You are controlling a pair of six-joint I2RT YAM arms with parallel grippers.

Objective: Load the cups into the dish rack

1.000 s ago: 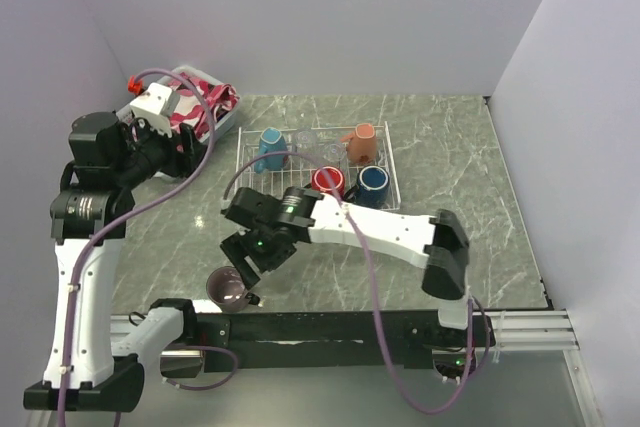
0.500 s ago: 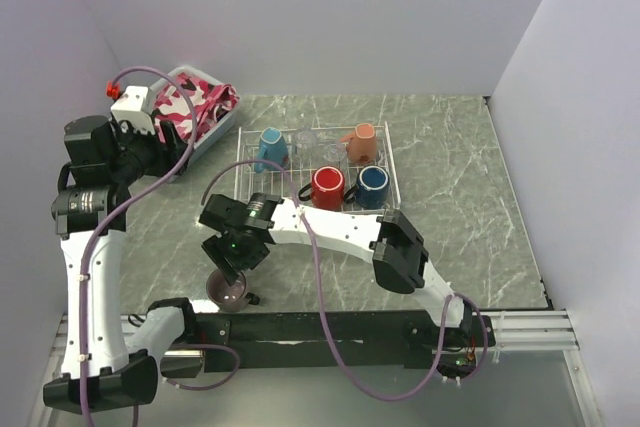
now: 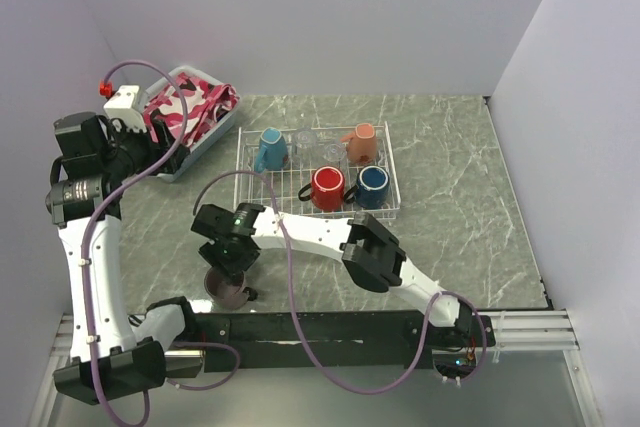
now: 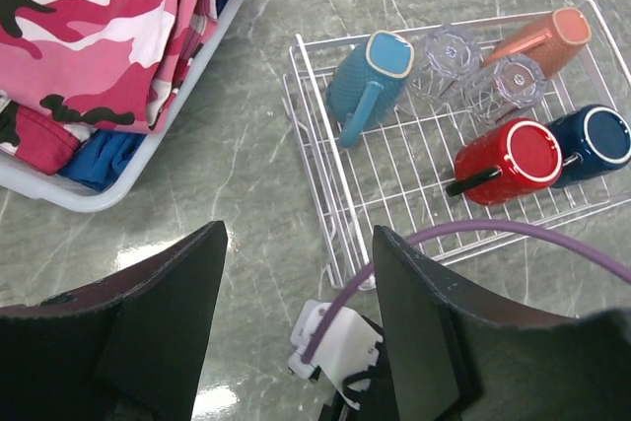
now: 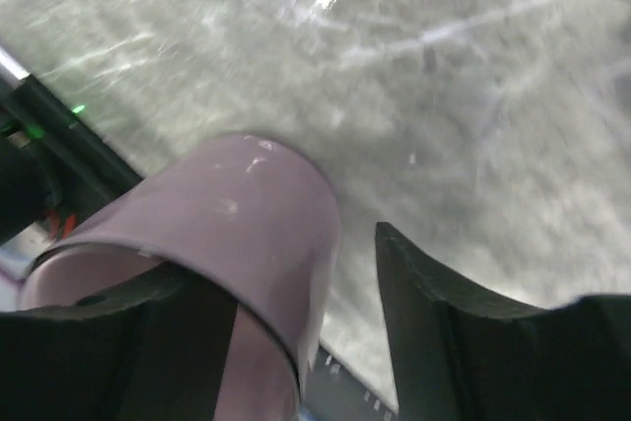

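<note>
Far left: white basket [image 4: 118, 199] with pink camo cloth [image 4: 108, 27], on the grey marble table [image 3: 450, 147]. Left gripper [image 4: 296, 244] is up high near the basket, fingers spread, nothing between them.

Dish rack [image 4: 325, 214] sits mid-table, just right of the basket. 6 cups are in it:
- Back row: light blue mug [image 4: 370, 81] at the left end, then 2 clear glasses [image 4: 449, 56] [image 4: 503, 86] side by side, then salmon mug [image 4: 537, 41].
- Front row: red mug [image 4: 508, 160], with navy mug [image 4: 596, 140] touching its right side.

Mauve mug [image 5: 227, 214] is outside the rack, on the table at the near edge, left of center. Right gripper [image 5: 296, 263] is down over it, reached across from the right. Fingers are spread, with the mug's wall between them. 1 finger is at the mug, and there is a gap between the mug and the other finger. No pinch visible.
</note>
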